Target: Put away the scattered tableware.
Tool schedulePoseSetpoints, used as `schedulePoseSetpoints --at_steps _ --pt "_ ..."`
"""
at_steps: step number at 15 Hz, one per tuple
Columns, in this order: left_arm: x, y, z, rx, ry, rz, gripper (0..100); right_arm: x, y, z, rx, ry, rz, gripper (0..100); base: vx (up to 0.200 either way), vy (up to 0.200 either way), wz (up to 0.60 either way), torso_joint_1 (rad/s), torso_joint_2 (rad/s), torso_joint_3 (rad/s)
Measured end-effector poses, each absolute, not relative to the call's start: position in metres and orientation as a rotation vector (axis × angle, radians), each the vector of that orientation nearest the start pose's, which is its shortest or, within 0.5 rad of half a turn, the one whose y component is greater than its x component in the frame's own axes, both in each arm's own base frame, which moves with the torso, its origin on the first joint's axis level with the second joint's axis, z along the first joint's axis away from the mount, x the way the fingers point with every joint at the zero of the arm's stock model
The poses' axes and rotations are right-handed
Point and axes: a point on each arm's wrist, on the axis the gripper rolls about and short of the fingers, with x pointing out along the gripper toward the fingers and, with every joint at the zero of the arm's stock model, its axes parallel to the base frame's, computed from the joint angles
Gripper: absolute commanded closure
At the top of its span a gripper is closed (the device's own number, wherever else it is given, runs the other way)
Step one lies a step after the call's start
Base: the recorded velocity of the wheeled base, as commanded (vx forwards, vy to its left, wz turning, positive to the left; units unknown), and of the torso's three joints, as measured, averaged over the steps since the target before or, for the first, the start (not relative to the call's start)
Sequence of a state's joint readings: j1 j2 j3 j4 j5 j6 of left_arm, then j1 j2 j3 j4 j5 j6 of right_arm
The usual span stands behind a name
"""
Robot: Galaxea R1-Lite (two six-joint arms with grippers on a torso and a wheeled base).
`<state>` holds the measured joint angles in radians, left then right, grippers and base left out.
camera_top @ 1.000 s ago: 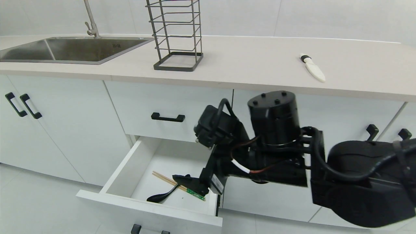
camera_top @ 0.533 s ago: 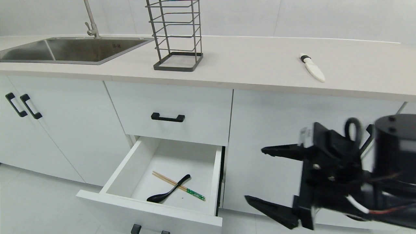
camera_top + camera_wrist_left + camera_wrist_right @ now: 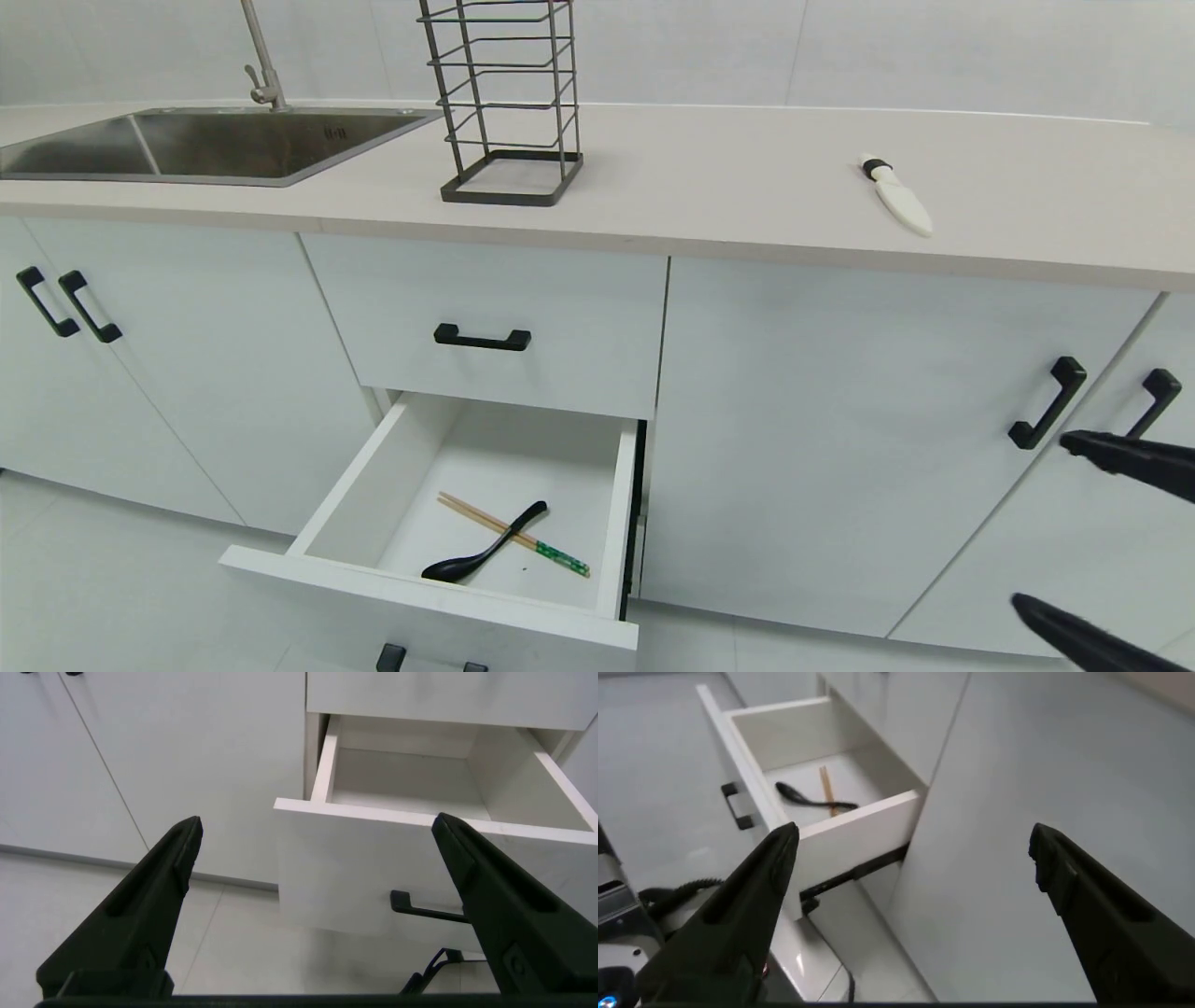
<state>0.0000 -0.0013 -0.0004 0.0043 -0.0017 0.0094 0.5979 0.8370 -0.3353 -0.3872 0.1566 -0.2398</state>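
Up beyond the right pincer (image 3: 1040,521), which gapes wide and empty, the white knife (image 3: 896,193) lies slantwise on the table (image 3: 728,187), tapered end pointing toward it.

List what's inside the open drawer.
The open drawer holds a black spoon lying across a pair of chopsticks with green ends. In the head view its front panel hides the floor strip right behind it, so anything there can't be ruled out.

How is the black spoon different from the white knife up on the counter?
The spoon is black and lies inside the open drawer, across the chopsticks. The knife is white with a black band and lies on the counter. Both lie flat.
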Motion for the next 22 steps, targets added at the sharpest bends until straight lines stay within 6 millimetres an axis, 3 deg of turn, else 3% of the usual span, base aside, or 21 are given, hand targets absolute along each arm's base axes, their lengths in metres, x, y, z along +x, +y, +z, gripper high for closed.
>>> schedulePoseSetpoints --at_steps 5,9,11,14,18,20,22 --pt "-0.023 0.0 0.075 0.009 0.003 -0.002 0 0.037 0.016 0.203 -0.198 -0.169 0.47 0 0.0 0.0 0.0 0.0 0.0 0.0" --pt "-0.023 0.0 0.075 0.009 0.003 -0.002 0 0.006 0.005 0.201 -0.209 -0.289 0.245 0 0.0 0.0 0.0 0.0 0.0 0.0" --pt "-0.023 0.0 0.075 0.009 0.001 -0.007 0 -0.003 0.005 0.181 -0.216 -0.288 0.2 0 0.0 0.0 0.0 0.0 0.0 0.0" --pt "-0.023 0.0 0.076 0.009 0.0 -0.007 0 -0.013 0.005 0.136 -0.179 -0.256 0.204 0 0.0 0.0 0.0 0.0 0.0 0.0" --pt "-0.023 0.0 0.075 0.007 0.002 -0.011 0 -0.02 0.001 0.084 -0.087 -0.023 0.065 0 0.0 0.0 0.0 0.0 0.0 0.0" --pt "-0.023 0.0 0.08 0.001 -0.04 -0.018 0 -0.022 0.001 0.077 -0.052 0.005 0.049 0 0.0 0.0 0.0 0.0 0.0 0.0" --pt "-0.034 0.0 0.116 -0.011 -0.211 -0.017 0 -0.023 0.001 0.076 -0.012 0.0 0.046 0 0.0 0.0 0.0 0.0 0.0 0.0"
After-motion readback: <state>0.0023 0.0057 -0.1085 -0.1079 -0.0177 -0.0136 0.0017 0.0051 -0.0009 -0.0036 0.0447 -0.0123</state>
